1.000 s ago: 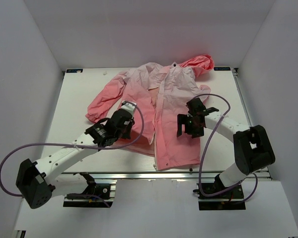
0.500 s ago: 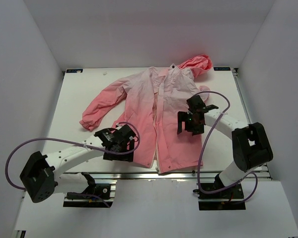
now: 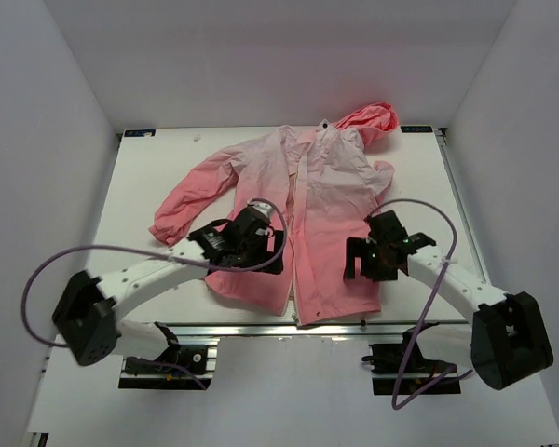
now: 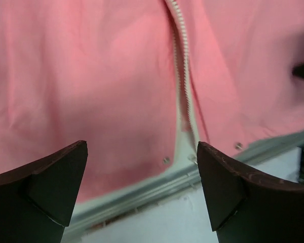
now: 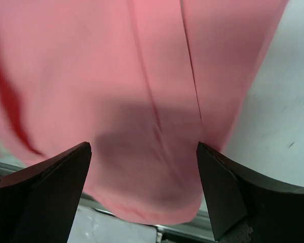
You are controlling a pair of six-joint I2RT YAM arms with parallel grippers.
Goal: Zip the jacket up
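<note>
The pink jacket [image 3: 326, 200] lies flat on the white table [image 3: 140, 186], front up, hood [image 3: 371, 116] at the far right, hem at the near edge. Its white zipper [image 4: 181, 76] runs down the middle, and the two front panels part slightly at the hem, unzipped there. My left gripper [image 3: 270, 263] hovers open over the left front panel, beside the zipper's lower end; in the left wrist view the gripper [image 4: 142, 152] holds nothing. My right gripper [image 3: 363, 265] hangs open over the right panel near the hem [image 5: 152, 212]; the gripper [image 5: 142, 152] is empty there too.
A metal rail [image 3: 252, 328] runs along the table's near edge, just beyond the hem. White walls close in the left, right and far sides. The jacket's left sleeve [image 3: 182, 219] stretches toward the table's left. Purple cables loop from both arms.
My left gripper dragged the folded left panel toward the near edge, spread it flat, let go and opened. My right gripper moved nearer the hem, still open.
</note>
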